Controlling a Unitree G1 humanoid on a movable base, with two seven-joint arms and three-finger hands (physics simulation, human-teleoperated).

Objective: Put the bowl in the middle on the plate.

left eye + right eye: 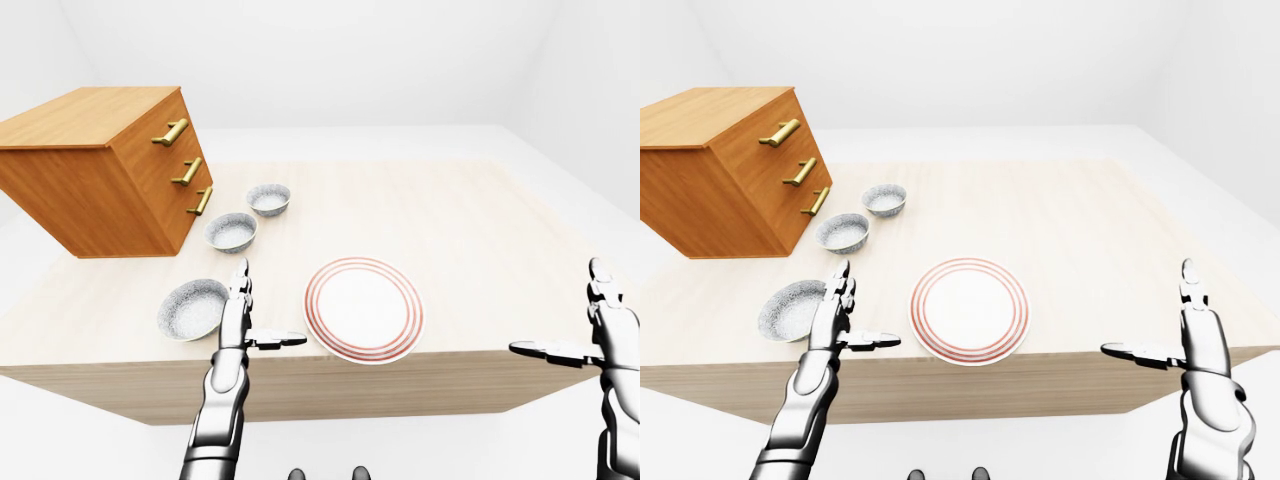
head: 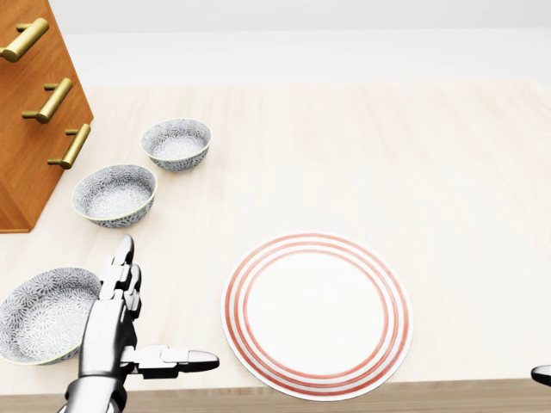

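Above the open left hand (image 2: 112,323) in head view lies the middle bowl (image 2: 114,195), apart. Eye views show the whole right hand (image 1: 1200,345), open.

We look steeply down from close above the table (image 2: 362,146) in the head view. Our left-eye and right-eye views sit farther off, slightly offset sideways, taking in the whole table; all three share the plate (image 2: 317,314).
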